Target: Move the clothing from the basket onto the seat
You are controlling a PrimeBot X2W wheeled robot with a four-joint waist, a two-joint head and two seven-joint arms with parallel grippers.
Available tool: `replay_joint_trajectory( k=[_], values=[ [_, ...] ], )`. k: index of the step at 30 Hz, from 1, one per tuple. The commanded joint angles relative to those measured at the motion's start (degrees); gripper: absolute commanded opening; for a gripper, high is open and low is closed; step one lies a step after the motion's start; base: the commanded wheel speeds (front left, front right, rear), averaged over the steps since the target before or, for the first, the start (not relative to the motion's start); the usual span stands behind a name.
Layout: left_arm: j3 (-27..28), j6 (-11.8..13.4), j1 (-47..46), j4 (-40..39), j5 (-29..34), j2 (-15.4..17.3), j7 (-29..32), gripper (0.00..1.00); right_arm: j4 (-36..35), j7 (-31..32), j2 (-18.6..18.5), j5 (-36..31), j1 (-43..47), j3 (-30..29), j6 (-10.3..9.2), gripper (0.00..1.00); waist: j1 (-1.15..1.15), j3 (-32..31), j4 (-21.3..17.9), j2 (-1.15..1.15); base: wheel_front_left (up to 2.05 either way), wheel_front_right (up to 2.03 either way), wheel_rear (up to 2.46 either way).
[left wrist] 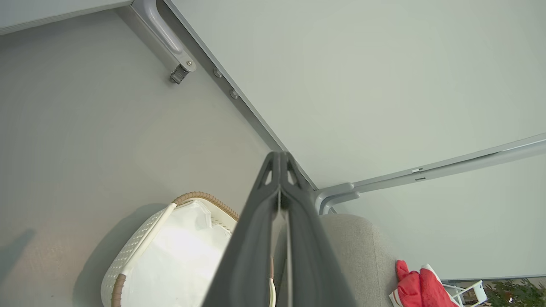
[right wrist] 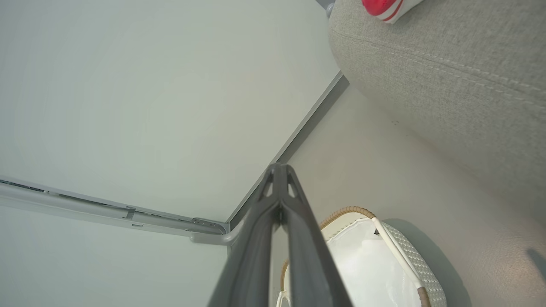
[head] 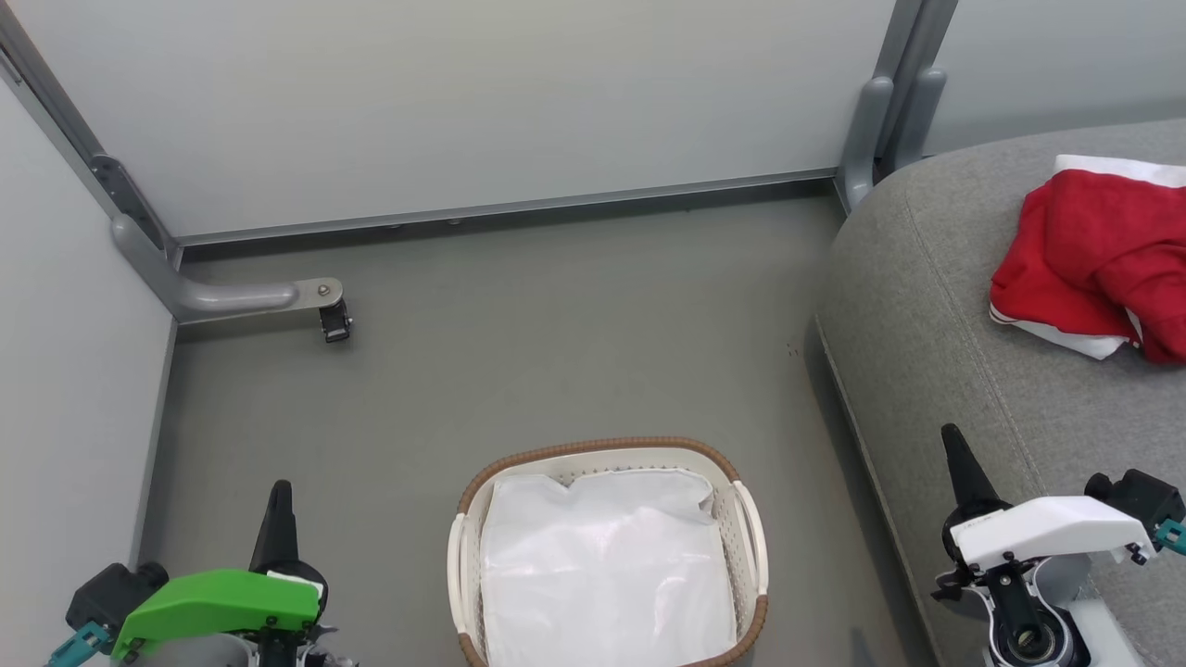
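Enclosing panels: pale grey, metal-framed, behind and on the left.
Floor: grey, bare and open across the middle (a castor foot juts from the left corner).
Seat: right side, rounded edge near the basket, a strip of floor between.
Basket: bottom centre, holding a white liner sheet.
Clothing: heaped on the seat, well apart from the basket.
Left gripper: fingers pressed together, empty, left of the basket.
Right gripper: fingers together, empty, over the seat's edge.
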Motion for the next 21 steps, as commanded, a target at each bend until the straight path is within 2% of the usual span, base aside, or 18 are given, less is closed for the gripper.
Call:
replay_joint_trajectory(
  k=[1,21],
  values=[
    [0.4,-0.4,-1.7,-0.8,-1.7,0.4,0.4,0.00,-0.9,0.4,0.0,1.6,0.3,-0.5,-0.02,0.00,0.00,-0.1,0.0,0.00,0.00,0.00,0.00],
    [2.2,-1.7,-2.3,-1.6,-12.1,0.5,3.4,0.00,-2.5,3.4,0.3,12.2,1.1,-2.3,-0.03,0.00,0.00,-0.9,-0.1,0.00,0.00,0.00,0.00]
  ],
)
